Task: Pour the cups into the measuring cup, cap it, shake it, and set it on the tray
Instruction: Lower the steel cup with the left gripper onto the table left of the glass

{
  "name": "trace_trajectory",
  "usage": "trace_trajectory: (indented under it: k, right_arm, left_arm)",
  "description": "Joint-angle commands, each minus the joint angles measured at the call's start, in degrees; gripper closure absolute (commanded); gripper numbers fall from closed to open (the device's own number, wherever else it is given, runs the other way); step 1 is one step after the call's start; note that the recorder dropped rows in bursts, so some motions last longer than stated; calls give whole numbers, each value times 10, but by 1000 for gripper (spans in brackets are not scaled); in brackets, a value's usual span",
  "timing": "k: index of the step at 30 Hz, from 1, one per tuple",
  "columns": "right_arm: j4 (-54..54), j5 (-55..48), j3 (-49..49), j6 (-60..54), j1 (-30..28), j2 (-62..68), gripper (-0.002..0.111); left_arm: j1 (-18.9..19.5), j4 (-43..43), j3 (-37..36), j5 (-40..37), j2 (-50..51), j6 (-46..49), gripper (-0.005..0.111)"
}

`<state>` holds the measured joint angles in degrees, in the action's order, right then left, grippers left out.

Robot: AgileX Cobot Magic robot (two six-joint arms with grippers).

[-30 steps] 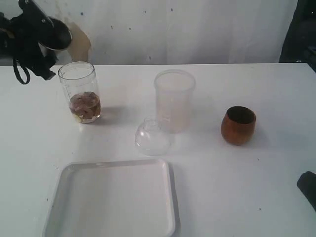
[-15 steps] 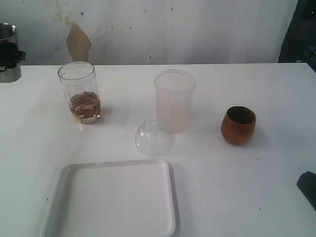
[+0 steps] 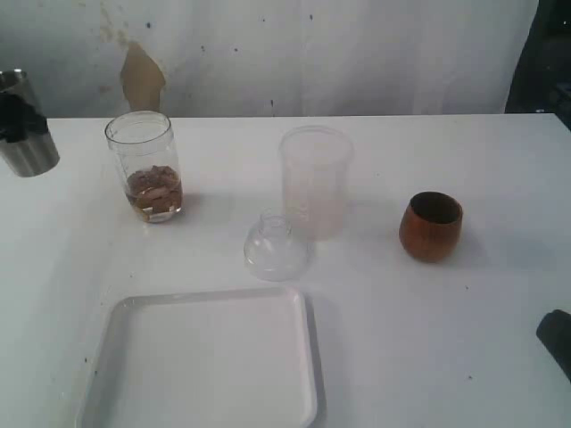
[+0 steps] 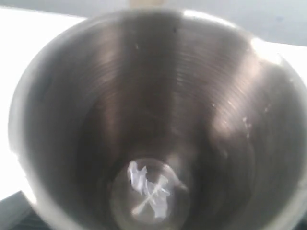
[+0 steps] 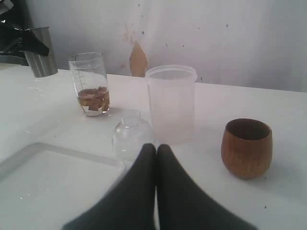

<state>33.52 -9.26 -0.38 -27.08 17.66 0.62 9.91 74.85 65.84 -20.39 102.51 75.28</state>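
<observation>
A white table [image 3: 500,294] carries five things. A frosted container [image 3: 314,178] stands upright near the middle. Well to the left of the container stands the measuring cup [image 3: 147,168], with brown bits in its bottom. A clear dome lid [image 3: 276,247] sits just in front of the container, the wooden cup [image 3: 430,226] to its right, and the tray [image 3: 205,366] lies nearer, front-left of it.

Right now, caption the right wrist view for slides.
Shut right gripper facing dome lid, frosted container, wooden cup, part-filled measuring cup.
</observation>
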Motion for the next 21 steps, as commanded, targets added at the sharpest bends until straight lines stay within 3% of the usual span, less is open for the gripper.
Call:
trace_trajectory:
  k: [1,8,12,21]
  right_arm:
    - [-2,-1,4,1,-6,1,108]
    - [-2,-1,4,1,-6,1,108]
    - [-2,-1,4,15,-6,1,108]
    - [-2,-1,4,15,-6,1,108]
  left_arm:
    - [-3,251,-67,-34,-26,333,107]
    - [-3,251,-111,-88,-26,389,107]
    - [-3,251,-141,-158,-26,456,107]
    - [-3,215,-186,-226,-24,458,107]
